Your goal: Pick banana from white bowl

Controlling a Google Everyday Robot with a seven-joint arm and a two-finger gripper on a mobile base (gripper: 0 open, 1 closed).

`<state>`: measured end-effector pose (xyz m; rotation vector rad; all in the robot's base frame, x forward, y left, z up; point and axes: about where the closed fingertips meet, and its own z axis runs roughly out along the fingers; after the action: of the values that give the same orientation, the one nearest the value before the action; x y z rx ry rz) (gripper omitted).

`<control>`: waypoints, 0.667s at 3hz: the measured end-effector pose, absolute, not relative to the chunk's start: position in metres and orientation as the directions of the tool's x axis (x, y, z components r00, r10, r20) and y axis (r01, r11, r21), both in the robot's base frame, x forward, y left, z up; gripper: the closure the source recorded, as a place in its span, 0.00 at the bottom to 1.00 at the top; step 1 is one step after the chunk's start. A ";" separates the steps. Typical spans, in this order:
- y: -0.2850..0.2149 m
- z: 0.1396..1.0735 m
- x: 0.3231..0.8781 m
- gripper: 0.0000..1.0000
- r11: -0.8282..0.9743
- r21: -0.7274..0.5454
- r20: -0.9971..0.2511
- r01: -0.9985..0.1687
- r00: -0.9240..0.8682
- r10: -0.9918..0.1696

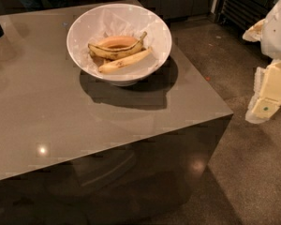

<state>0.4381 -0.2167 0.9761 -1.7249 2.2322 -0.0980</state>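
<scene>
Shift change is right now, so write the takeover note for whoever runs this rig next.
Gripper: at the right edge of view, off the table's side and over the floor, well apart from the bowl. It is not holding the banana.
Banana: pale and nearly straight, lying in the white bowl on the near side, against the darker curved banana behind it.
The white bowl stands on the grey table, toward its far right part.
Done: nothing yet, the banana is untouched.
Left: reach to the bowl, grasp the pale banana, lift it out.

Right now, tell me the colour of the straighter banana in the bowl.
Pale yellow banana, camera view; gripper off the table's right side.
</scene>
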 end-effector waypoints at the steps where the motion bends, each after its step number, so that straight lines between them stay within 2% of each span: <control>1: -0.217 0.976 0.438 0.00 0.269 -0.245 -0.206 -0.931 -0.221 -0.953; 2: -0.213 0.971 0.454 0.00 0.243 -0.206 -0.184 -0.948 -0.207 -0.961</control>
<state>0.4543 -0.2133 0.9706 -1.7788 2.2466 -0.0691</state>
